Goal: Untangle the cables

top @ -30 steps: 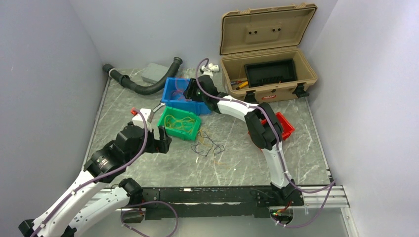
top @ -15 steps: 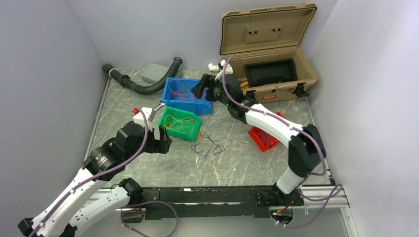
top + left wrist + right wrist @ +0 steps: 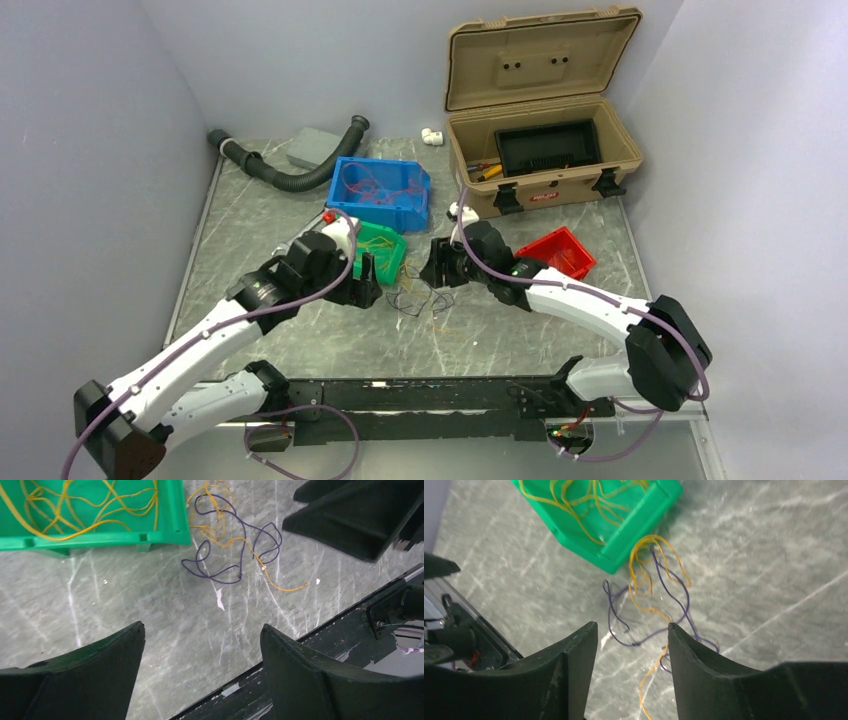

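The cables [image 3: 420, 296] are a small loose tangle of thin purple and orange wires lying on the marble table just right of the green bin [image 3: 392, 245]. In the left wrist view the cables [image 3: 235, 542] lie ahead of my left gripper [image 3: 202, 630], which is open and empty. My left gripper [image 3: 365, 278] hovers left of the tangle, in front of the green bin. My right gripper [image 3: 437, 268] hangs over the tangle's right side. It is open, and the cables [image 3: 649, 609] lie on the table below its tips [image 3: 633, 627], apart from them.
Yellow wires fill the green bin [image 3: 100, 537]. A blue bin [image 3: 380, 192] holds reddish wires. A red bin [image 3: 560, 250] sits behind the right forearm. An open tan case [image 3: 540, 150], a black hose [image 3: 290, 175] and a grey block [image 3: 312, 148] stand at the back.
The right arm swung from the blue bin down to the tangle. The left arm moved right and forward, now covering part of the green bin.
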`<state>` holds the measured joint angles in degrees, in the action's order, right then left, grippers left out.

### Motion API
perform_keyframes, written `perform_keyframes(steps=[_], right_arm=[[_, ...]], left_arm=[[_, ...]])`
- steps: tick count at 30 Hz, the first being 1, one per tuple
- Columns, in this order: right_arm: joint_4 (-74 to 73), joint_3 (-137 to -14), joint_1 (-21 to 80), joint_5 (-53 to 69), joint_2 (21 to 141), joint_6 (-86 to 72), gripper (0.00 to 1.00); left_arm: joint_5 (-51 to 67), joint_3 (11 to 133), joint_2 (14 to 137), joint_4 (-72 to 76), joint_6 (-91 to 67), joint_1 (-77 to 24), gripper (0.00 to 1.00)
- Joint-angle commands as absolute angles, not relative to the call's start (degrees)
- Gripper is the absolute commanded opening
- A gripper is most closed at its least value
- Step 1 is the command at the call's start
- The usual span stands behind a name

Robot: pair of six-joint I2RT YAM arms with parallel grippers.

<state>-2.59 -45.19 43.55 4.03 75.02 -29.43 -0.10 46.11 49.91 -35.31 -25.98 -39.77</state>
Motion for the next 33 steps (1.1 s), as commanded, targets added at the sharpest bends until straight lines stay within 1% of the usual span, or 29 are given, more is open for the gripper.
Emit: perform_keyframes(steps=[1,5,7,10,14,18,21,23,26,30,31,33], right_arm=[[1.9,-42.5,43.9,6.4,75.9,-25.8,0.53],[3.7,-43.7,43.9,8.3,81.3,-22.8,0.46],[4.1,-45.0,43.9,8.9,84.7,-21.6,0.44],[6.4,-45.5,43.9,9.9,87.7,-20.2,0.42],[9.1,-46.3,43.8,8.7,91.0,-19.4,0.39],[10.8,-47.3,43.8,6.1,93.5,-19.1,0.31],[11.7,-47.4,43.8,4.9,94.4,-18.7,0.28],[12.8,-46.8,43.8,3.6,94.5,-18.6,0.27],[14.8,-45.6,43.9,2.2,94.6,-17.8,0.3],[15.3,-45.7,43.9,2.0,96.1,-17.0,0.28],[15.6,-45.6,43.9,2.3,96.4,-16.9,0.25],[15.7,-45.4,43.8,2.9,96.1,-17.0,0.11]], left_arm=[[4.5,45.8,54.5,-25.9,-25.3,-39.5,0.85],[4.7,46.7,58.9,-22.9,-25.2,-39.5,0.77],[3.9,47.7,61.0,-22.2,-25.1,-39.5,0.71],[2.5,49.5,63.6,-22.1,-25.2,-39.5,0.67],[0.7,50.9,65.7,-22.4,-25.3,-39.5,0.65],[0.3,51.8,67.3,-22.3,-25.1,-39.5,0.64],[0.3,52.6,68.5,-22.6,-25.1,-39.5,0.64],[0.2,53.0,69.1,-22.8,-25.0,-39.5,0.64],[0.2,53.6,69.8,-23.0,-25.0,-39.4,0.64],[0.2,54.2,70.8,-22.9,-25.1,-39.4,0.64],[0.2,54.3,71.0,-22.9,-25.1,-39.5,0.63],[0.6,54.6,71.5,-22.7,-25.1,-39.5,0.63]])
